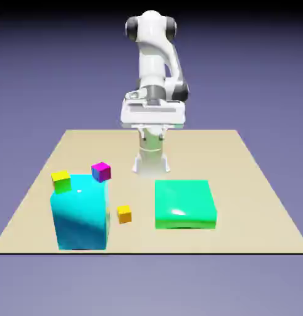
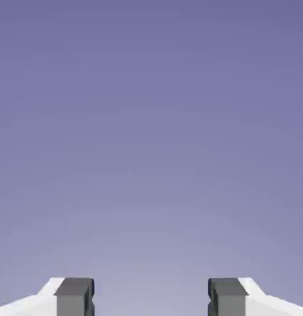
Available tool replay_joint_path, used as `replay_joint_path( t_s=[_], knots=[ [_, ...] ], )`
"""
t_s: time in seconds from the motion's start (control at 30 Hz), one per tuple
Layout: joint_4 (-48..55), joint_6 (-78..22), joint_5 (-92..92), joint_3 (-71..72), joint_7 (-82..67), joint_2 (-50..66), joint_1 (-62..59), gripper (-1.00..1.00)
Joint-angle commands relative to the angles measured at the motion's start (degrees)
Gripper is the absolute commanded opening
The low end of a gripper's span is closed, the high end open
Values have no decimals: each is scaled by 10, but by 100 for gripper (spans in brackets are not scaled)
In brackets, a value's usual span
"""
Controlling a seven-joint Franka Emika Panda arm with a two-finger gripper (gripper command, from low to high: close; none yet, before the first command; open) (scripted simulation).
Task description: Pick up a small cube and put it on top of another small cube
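Fingers spread and empty — nothing picked up yet.

The gripper (image 2: 151,297) sees only backdrop; the small cube (image 1: 124,214) sits on the counter (image 1: 252,185), well apart from the fingers (image 2: 73,296), while another small cube (image 1: 61,180) rests atop the cyan block (image 1: 81,213) — a raised target.
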Motion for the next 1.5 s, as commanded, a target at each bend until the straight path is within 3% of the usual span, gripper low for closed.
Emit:
replay_joint_path(
  t_s=[0.0, 1.33, 1.47],
  knots=[
    [0, -1, -4, -9, -25, 9, 6, 0],
    [-4, -56, -148, -379, -1021, 361, 225, 0],
    [6, -19, -103, -317, -1052, 408, 173, 0]
  ],
)
